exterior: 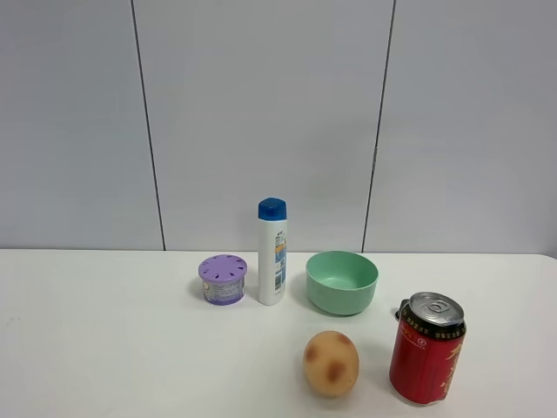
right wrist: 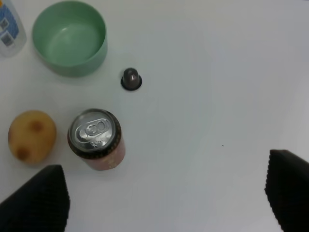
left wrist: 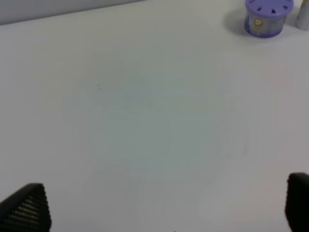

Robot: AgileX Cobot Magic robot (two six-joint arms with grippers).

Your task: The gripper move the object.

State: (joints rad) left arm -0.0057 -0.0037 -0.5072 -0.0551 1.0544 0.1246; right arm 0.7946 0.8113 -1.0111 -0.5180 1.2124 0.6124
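The object, a small squat tub [exterior: 223,279] with a lilac slotted lid and a floral label, stands upright on the white table [exterior: 104,331], just left of a white bottle. It also shows far off in the left wrist view [left wrist: 268,17]. No arm shows in the exterior high view. My left gripper [left wrist: 161,209] is open and empty above bare table, well away from the tub. My right gripper [right wrist: 161,198] is open and empty, hovering near the red can [right wrist: 96,140].
A white bottle with a blue cap [exterior: 272,252] stands next to the tub. A green bowl [exterior: 342,281] sits to its right. An orange-brown egg-shaped ball [exterior: 331,362] and the red can [exterior: 427,348] stand nearer the front. A small dark capsule [right wrist: 131,79] lies between bowl and can.
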